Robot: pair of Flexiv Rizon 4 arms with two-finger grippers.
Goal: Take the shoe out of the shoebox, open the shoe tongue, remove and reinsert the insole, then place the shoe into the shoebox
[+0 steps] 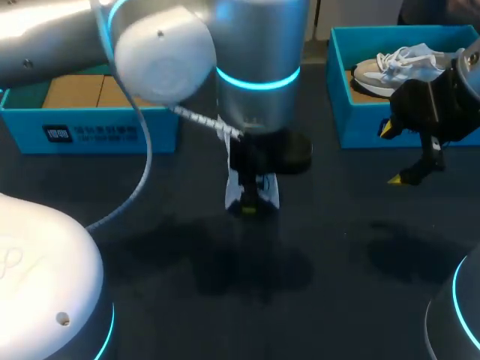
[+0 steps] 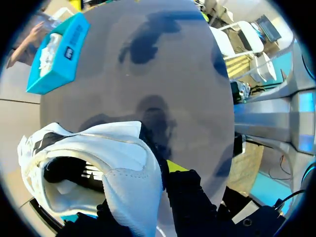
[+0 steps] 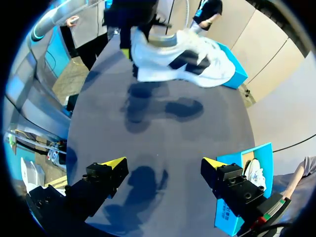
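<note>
left hand [image 1: 253,166] was clamped on the rim of the white shoe [image 2: 98,168], which hung in the air over the middle of the tabletop [image 1: 225,292], clear of the blue shoebox [image 1: 90,124] on the left. right hand [image 3: 164,167] was spread wide with nothing in it, well apart. my worry: that's a thin pinch on soft material, so any tug from the other hand could've twisted the shoe loose and dropped it.

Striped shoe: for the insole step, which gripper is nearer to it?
Left. The left gripper holds the striped shoe above the table; the right gripper hangs open, apart, by the right box.
</note>
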